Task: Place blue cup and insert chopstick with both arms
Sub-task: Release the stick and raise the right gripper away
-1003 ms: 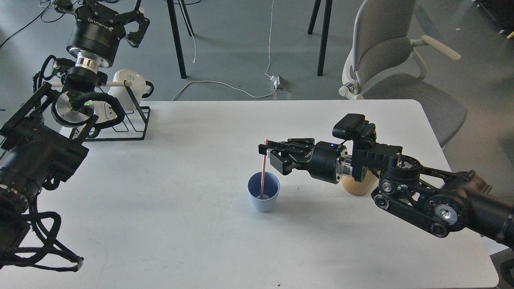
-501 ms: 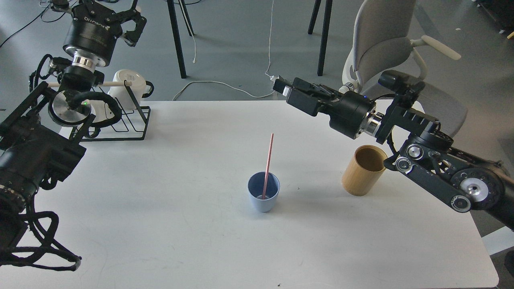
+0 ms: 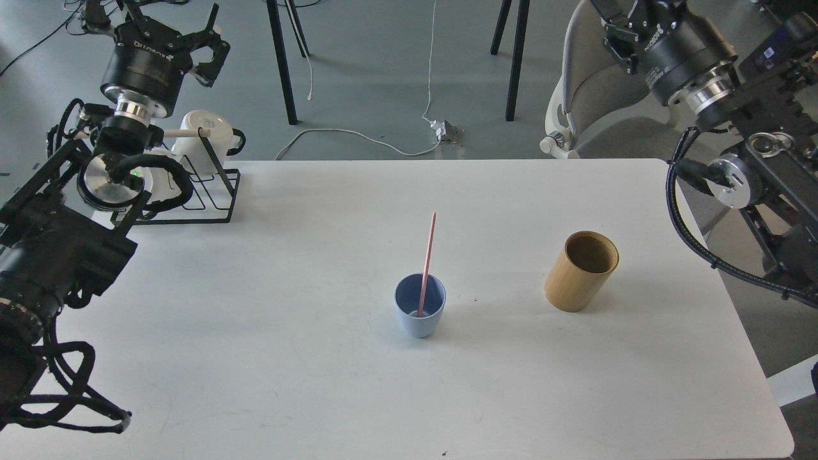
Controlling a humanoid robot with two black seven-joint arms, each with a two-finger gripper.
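Observation:
The blue cup [image 3: 419, 321] stands upright on the white table [image 3: 319, 383], a little right of its middle. The pink chopstick [image 3: 427, 252] stands in the cup, leaning on its far rim, with its top end free. My left gripper [image 3: 174, 29] is raised at the far left above the rack, open and empty. My right gripper [image 3: 618, 14] is raised at the top right, far from the cup. Its fingertips are cut off by the top edge of the view.
A tan bamboo cylinder [image 3: 580, 273] stands right of the cup. A black wire rack [image 3: 214, 191] with a white mug [image 3: 206, 137] and a pale rod sits at the table's far left corner. A grey chair [image 3: 594, 83] stands behind the table.
My right gripper let go of the chopstick, then rose and swung back to the top right. The chopstick now leans in the cup. The left arm barely moved.

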